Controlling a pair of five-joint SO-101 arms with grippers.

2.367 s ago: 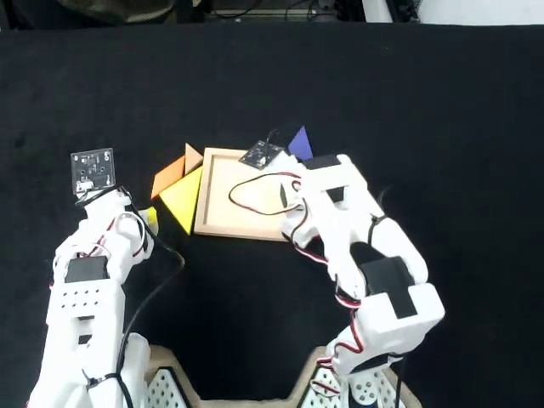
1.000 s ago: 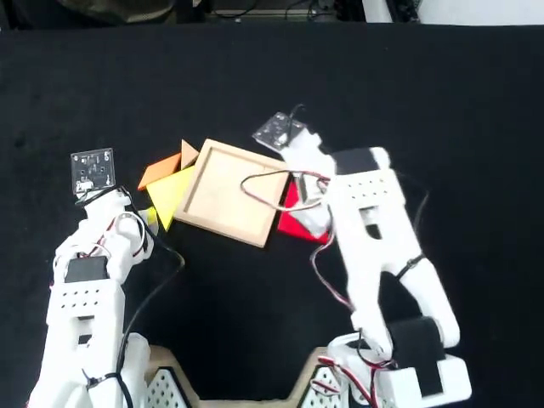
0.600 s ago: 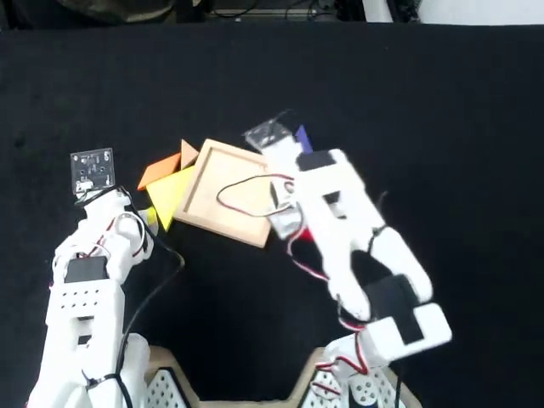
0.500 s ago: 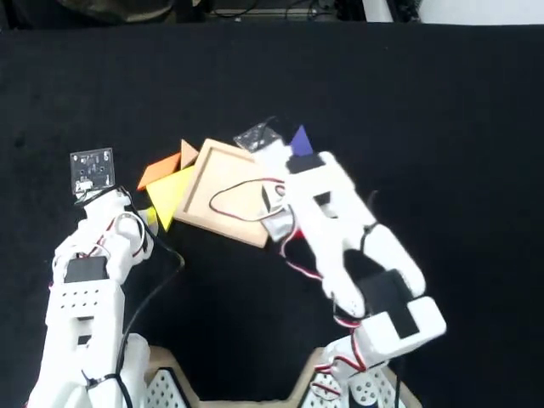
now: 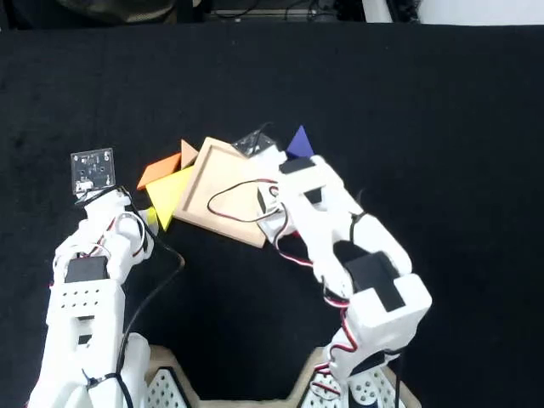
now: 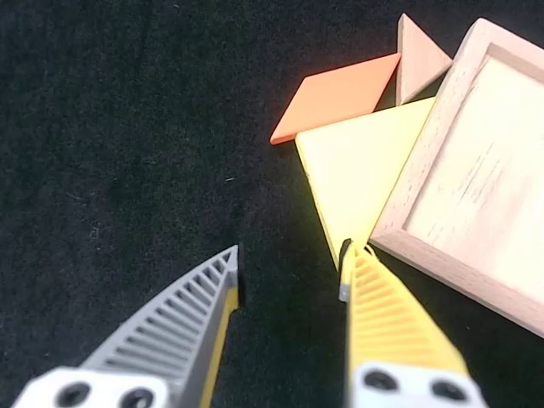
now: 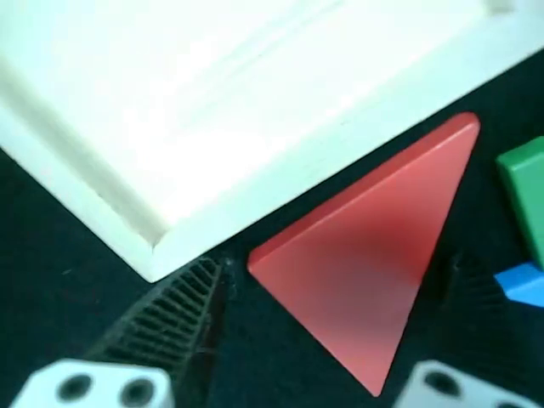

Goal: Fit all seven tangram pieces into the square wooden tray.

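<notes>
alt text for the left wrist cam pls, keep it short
The open left gripper hangs over the black table, its yellow finger at the tip of a yellow triangle. That triangle lies along the rim of the wooden tray, with an orange four-sided piece and a small tan triangle beyond.

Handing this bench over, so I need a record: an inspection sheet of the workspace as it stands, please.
Surface: black cloth over the table.
Job's things: square wooden tray empty, skewed; yellow triangle, orange piece, tan triangle on its left-arm side; blue triangle by its far corner; red triangle, green piece outside its rim.
Clutter: nothing seen.
Grippers: left gripper open, near the yellow triangle's tip; right gripper open, astride the red triangle.
Cables: wire loop over the tray.
Surroundings: dark objects beyond the table.
</notes>
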